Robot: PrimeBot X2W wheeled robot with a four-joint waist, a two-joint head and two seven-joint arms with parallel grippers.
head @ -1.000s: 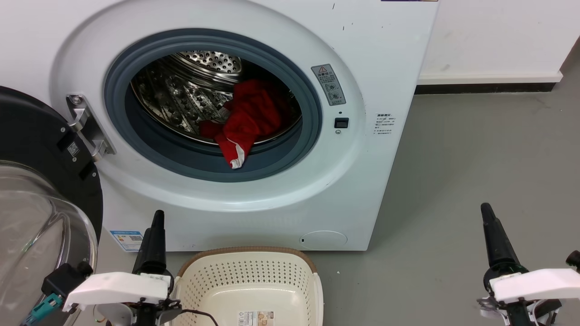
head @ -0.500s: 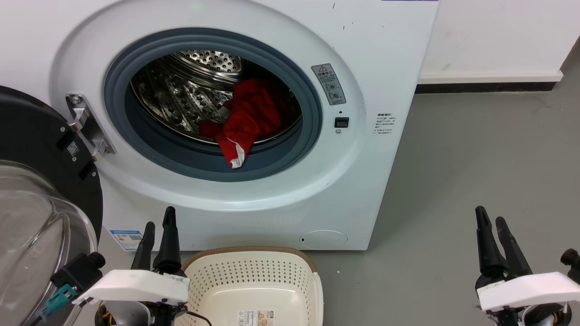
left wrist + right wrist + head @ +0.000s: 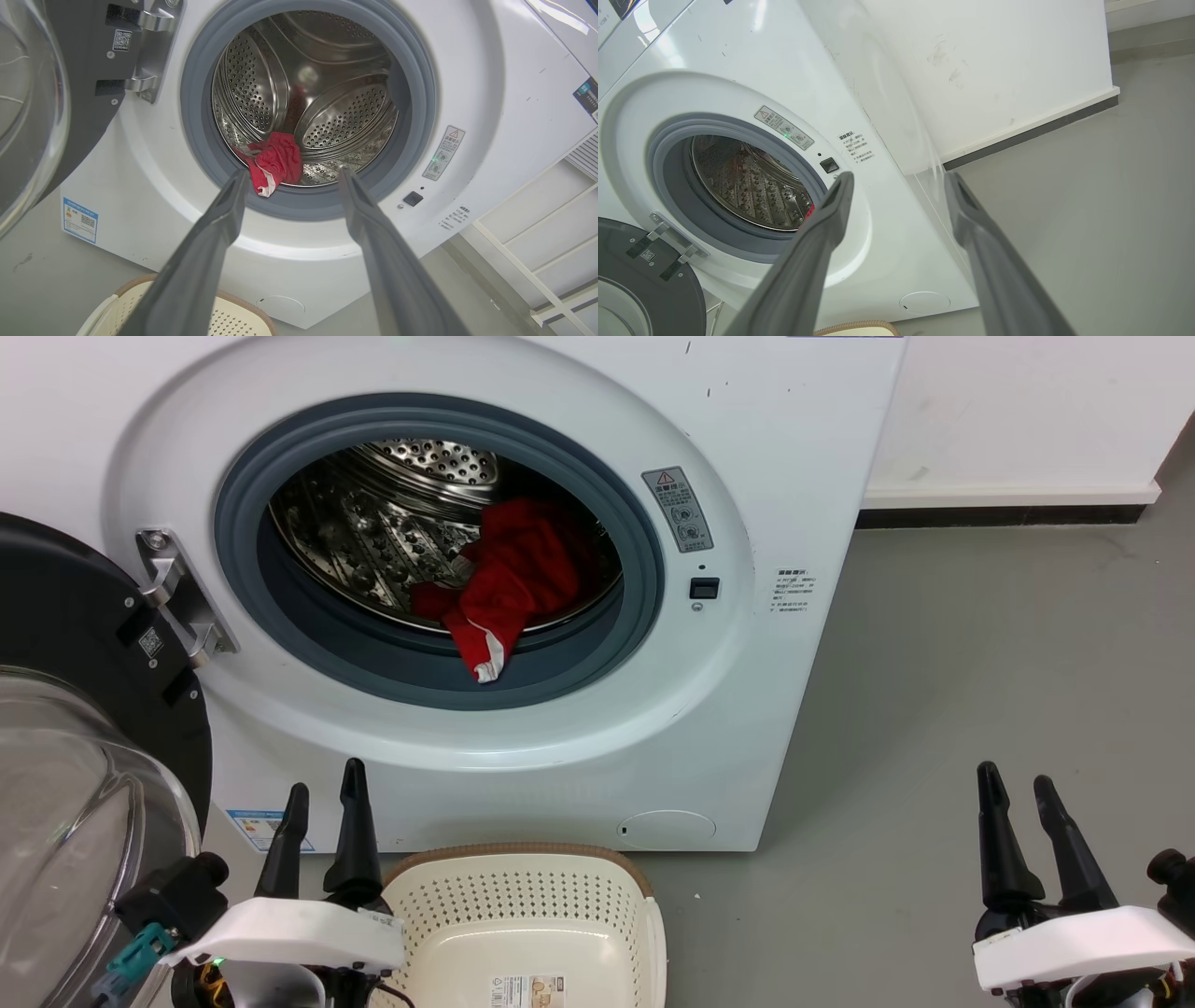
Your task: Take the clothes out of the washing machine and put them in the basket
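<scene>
Head view: nearest the camera, the left tool [image 3: 325,779] is seen at the lower left, its two long dark fingers spread apart and holding nothing. The right tool [image 3: 1016,777], at the lower right above the grey floor [image 3: 980,663], is likewise spread and empty. Just beside the left tool, the small cream-white perforated plastic basket with a brown rim [image 3: 523,851] is set on the floor close before the large white front-loading washing machine [image 3: 579,756]. The dark-rimmed glass door [image 3: 65,607] is swung open at the left. Farther in, the bright-red fabric clothes with white trim [image 3: 509,583] are heaped in the perforated steel drum [image 3: 373,523]. One end is draped over the round grey rubber seal [image 3: 560,663]. Whether one garment or several lies there cannot be told.
</scene>
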